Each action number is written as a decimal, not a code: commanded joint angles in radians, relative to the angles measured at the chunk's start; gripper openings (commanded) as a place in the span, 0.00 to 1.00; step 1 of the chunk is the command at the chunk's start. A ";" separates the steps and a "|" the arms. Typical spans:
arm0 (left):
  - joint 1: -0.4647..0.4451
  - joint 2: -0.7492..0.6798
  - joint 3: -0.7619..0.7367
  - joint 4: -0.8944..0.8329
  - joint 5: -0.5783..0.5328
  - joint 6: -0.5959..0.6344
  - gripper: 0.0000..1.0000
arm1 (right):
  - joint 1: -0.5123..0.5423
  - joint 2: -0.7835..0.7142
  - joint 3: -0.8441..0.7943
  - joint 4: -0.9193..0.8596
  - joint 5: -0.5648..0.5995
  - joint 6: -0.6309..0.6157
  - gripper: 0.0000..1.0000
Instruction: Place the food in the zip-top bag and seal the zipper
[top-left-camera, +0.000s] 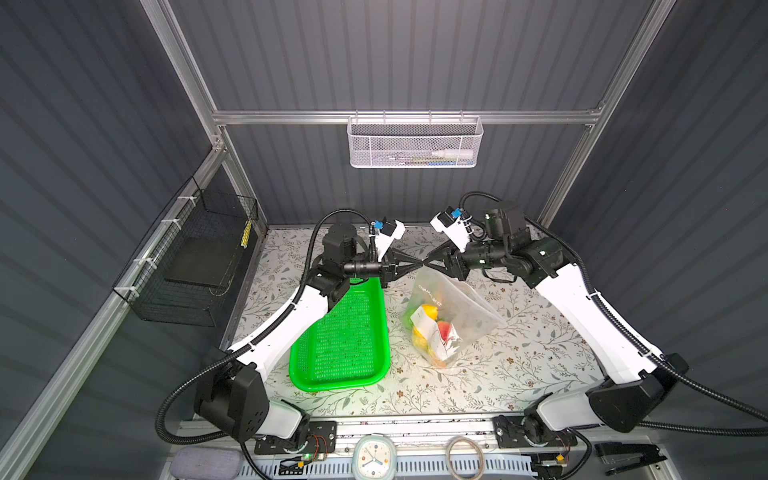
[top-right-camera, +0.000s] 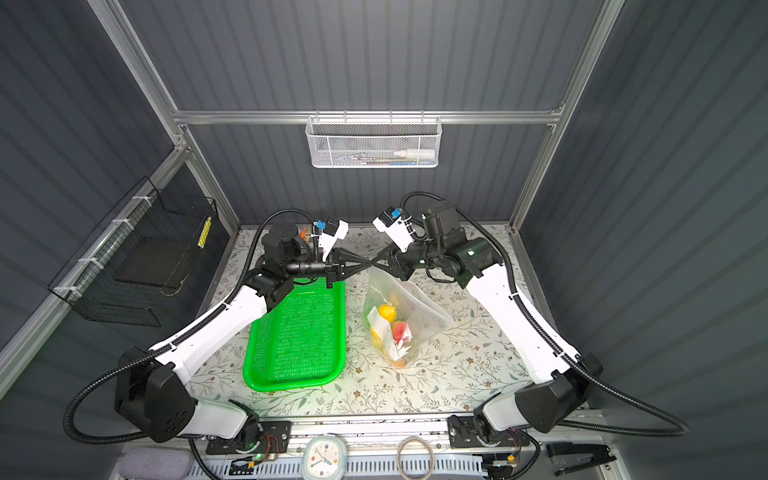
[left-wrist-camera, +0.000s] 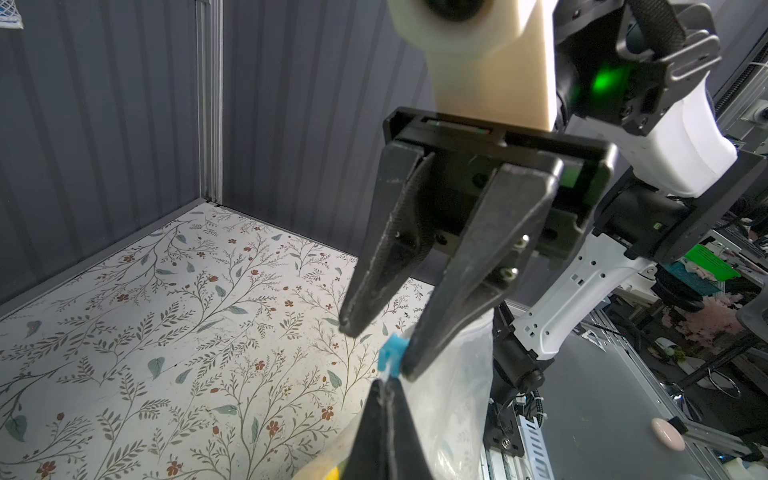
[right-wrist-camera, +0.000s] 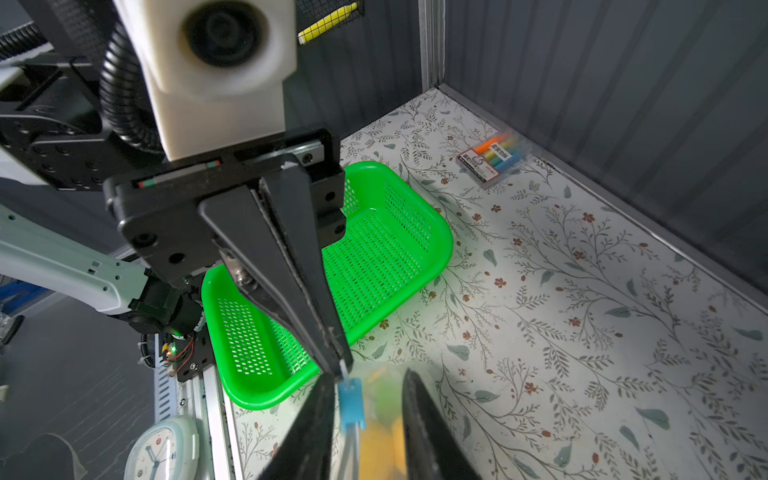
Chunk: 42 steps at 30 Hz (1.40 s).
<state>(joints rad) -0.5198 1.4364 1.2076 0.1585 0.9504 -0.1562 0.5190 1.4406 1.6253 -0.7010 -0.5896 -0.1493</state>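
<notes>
Jaws pinched together on the mouth edge of the zip-top bag (top-left-camera: 457, 305), the left gripper (top-left-camera: 419, 264) meets the right gripper (top-left-camera: 427, 264) tip to tip just past the far right corner of the green tray (top-left-camera: 341, 384), as both top views show. From the left wrist view, the right gripper's jaws stand apart, with the zipper's light-blue slider (left-wrist-camera: 390, 353) lying against the inner face of one finger. Whether the zipper is closed along its length cannot be told.

Both arms rise from bases on the near side of the tray. Their white forearms slant inward and the wrists are levelled, so the grippers point straight at each other.

The bag hangs from the pinched corner and spreads down over the floral desk (top-left-camera: 519, 353) just right of the tray. The food (top-left-camera: 430, 312) is gathered in its low end. Yellow, red, green and orange pieces show, partly hidden by the white label patch (top-left-camera: 432, 334) and too bunched to count.

Beyond the tray, a white mesh basket (top-left-camera: 414, 141) on the back wall holds a white marker-like tube. Left of the tray, a black wire basket (top-left-camera: 191, 266) holds a dark flat object. A pack of coloured pens (right-wrist-camera: 494, 160) lies past the tray's far end.
</notes>
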 joint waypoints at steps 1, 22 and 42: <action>0.003 0.004 0.031 -0.002 0.004 0.015 0.00 | 0.007 -0.009 0.010 0.020 -0.014 0.016 0.23; 0.001 -0.005 0.016 0.034 -0.080 -0.030 0.00 | 0.010 -0.049 -0.065 0.033 0.001 0.039 0.06; 0.001 0.019 0.000 0.168 -0.006 -0.121 0.04 | 0.006 -0.146 -0.181 0.064 0.017 0.019 0.04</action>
<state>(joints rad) -0.5209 1.4376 1.2068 0.2569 0.8574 -0.2401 0.5251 1.3125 1.4437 -0.6559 -0.5686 -0.1139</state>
